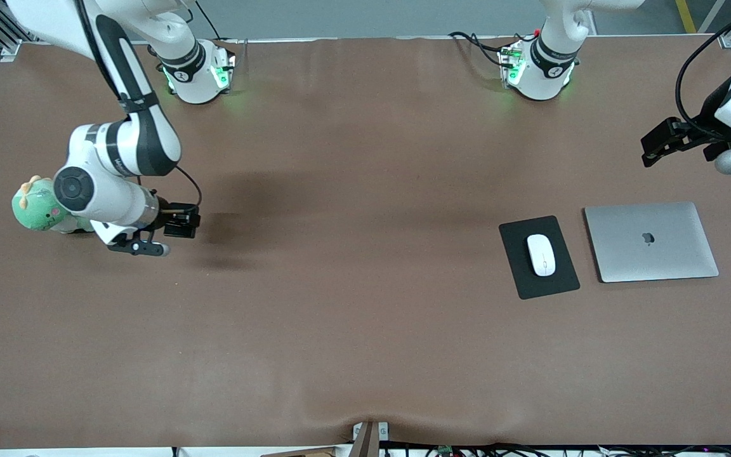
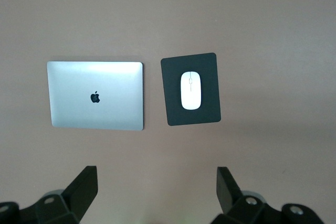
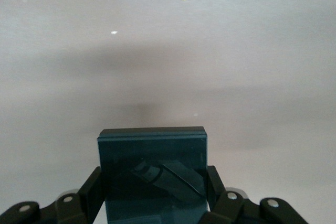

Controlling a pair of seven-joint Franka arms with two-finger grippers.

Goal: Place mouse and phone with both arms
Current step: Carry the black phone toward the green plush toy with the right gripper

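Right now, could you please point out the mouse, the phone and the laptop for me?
mouse (image 1: pixel 541 254): front view, middle of its white top.
phone (image 3: pixel 152 174): right wrist view, middle of its dark face, between the right gripper's fingers.
laptop (image 1: pixel 651 241): front view, middle of its closed silver lid.

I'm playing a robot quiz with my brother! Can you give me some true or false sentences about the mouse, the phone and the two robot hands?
1. The small white oval mouse lies on the flat black mouse pad. True.
2. The closed silver laptop sits on top of the mouse pad. False: it lies beside the pad, on the brown table.
3. The right gripper holds the small black rectangular phone. True.
4. The left gripper is clamped on the mouse. False: it is open and holds nothing.
5. A green plush toy sits at the right arm's end of the table. True.
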